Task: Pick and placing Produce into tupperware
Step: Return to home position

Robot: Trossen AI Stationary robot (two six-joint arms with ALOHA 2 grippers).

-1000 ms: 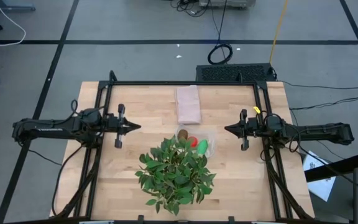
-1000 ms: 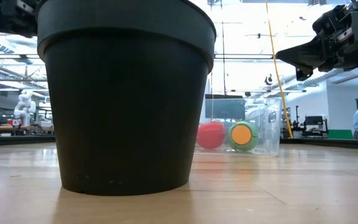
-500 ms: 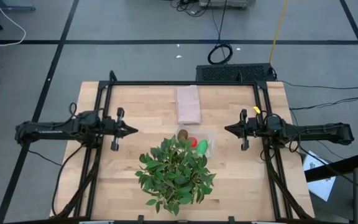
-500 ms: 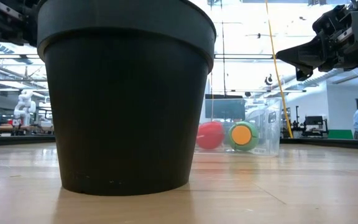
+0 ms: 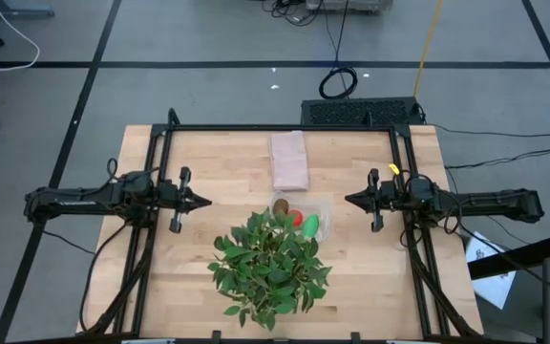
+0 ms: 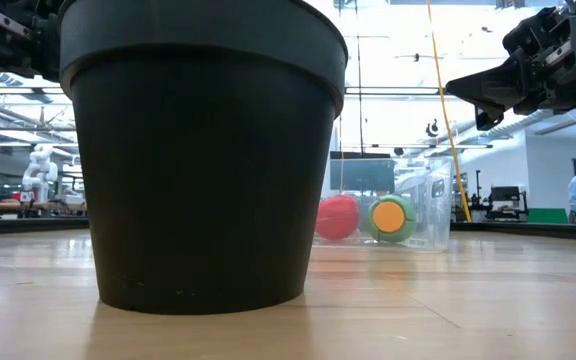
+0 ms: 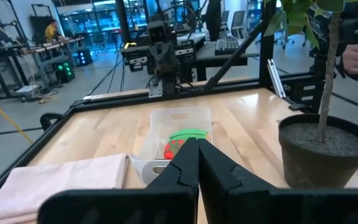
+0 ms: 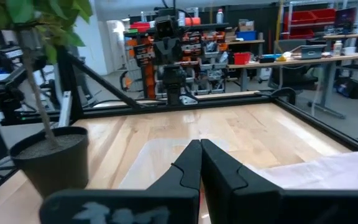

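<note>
1. Three pieces of produce, a green oval [image 5: 310, 226], a red ball [image 5: 296, 216] and a brown kiwi [image 5: 281, 205], lie inside the clear tupperware [image 5: 326, 216].
2. A potted plant [image 5: 270, 263] stands just beside the tupperware, and a folded pinkish cloth [image 5: 289, 160] lies near its other side.
3. My left gripper [image 5: 206, 200] and right gripper [image 5: 349, 199] hover on either side, well apart from it, fingers pressed together, holding nothing.

The tupperware [image 7: 180, 117] is clear, produce [image 5: 298, 218] red, green, brown, cloth [image 5: 289, 160] pinkish, pot [image 6: 203, 150] black.
</note>
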